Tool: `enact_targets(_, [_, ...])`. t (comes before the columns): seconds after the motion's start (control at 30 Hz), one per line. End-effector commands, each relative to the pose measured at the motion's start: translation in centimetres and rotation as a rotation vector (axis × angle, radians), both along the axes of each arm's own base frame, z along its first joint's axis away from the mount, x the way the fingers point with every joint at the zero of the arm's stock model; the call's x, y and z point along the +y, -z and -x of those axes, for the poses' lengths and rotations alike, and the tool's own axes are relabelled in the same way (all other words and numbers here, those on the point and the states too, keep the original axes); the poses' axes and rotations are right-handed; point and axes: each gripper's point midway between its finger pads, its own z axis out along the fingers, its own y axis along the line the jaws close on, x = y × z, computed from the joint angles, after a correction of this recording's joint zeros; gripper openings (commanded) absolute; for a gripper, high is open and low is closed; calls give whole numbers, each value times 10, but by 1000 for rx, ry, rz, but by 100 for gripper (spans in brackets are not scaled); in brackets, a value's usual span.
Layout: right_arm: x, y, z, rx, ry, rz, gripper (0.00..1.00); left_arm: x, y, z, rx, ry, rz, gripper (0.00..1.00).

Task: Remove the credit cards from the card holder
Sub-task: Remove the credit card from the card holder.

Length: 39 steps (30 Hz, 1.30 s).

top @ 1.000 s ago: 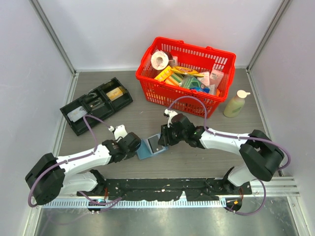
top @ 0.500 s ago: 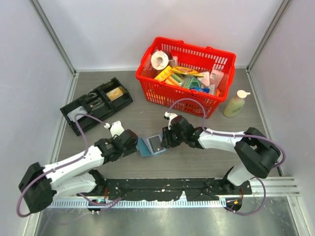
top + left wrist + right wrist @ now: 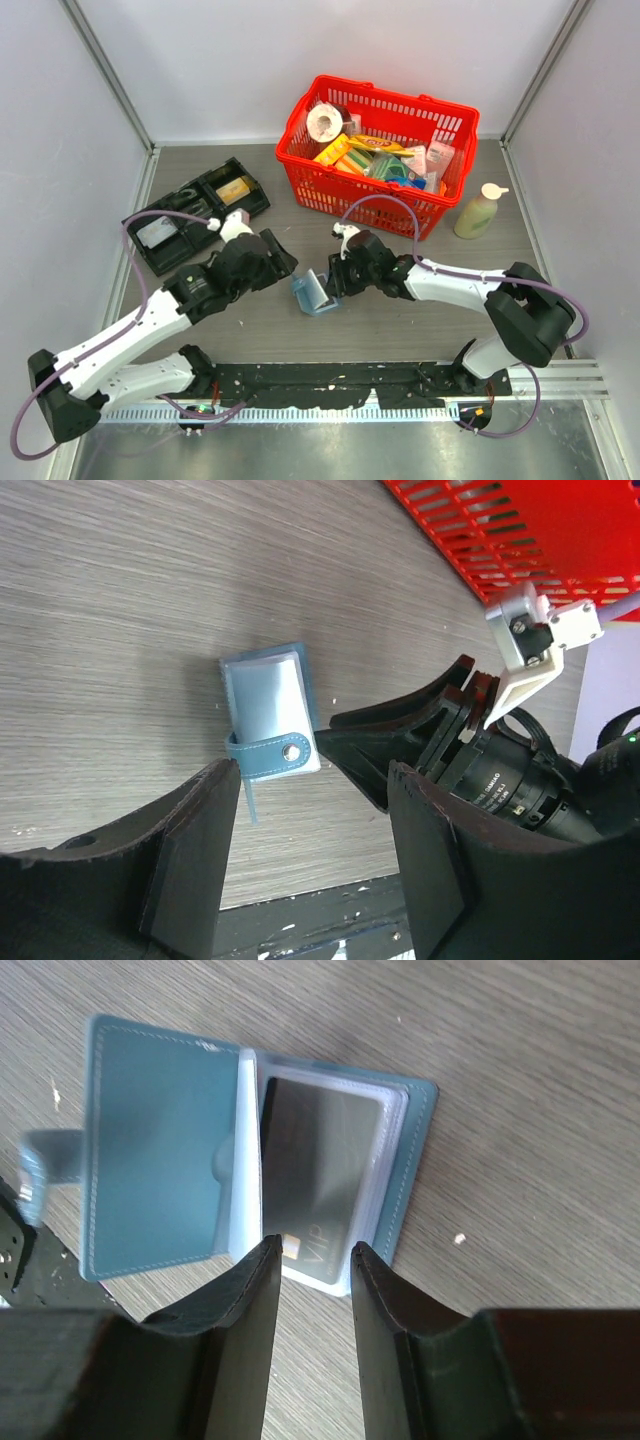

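Observation:
The blue card holder lies on the table between the two arms, its left flap half raised. In the right wrist view the card holder is spread open, with a silvery-grey credit card marked VIP in a clear pocket. My right gripper is open, its tips either side of that card's near edge, nothing pinched. My left gripper is open and empty, raised to the left of the card holder, whose snap strap faces it. No orange-tan card shows.
A red basket full of goods stands at the back right, with a cream bottle beside it. A black compartmented tray sits at the back left. The basket's corner shows in the left wrist view.
My left gripper has opened, let go of the card holder's flap and drawn back up and toward the back of the table. The flap has swung partway up. The right gripper has hardly moved.

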Motion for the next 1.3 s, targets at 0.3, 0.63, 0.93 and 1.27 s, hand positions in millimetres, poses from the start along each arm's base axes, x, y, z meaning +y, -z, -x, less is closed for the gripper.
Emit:
enact_targets(0.3, [47,-47,0,-74,-147,-201,39,-22,9,-6,28,60,6,63])
enact_targets(0.63, [97,-28,37,39,-299,-277,39,-17,18,-1,24,21,70,48])
enact_targets(0.93, [92,24,35,104,-244,-178,37,-11,55,-2,51,-38,66,34])
enact_targets(1.27, [90,8,33,55,-242,-208,36,-14,118,-11,111,-95,18,24])
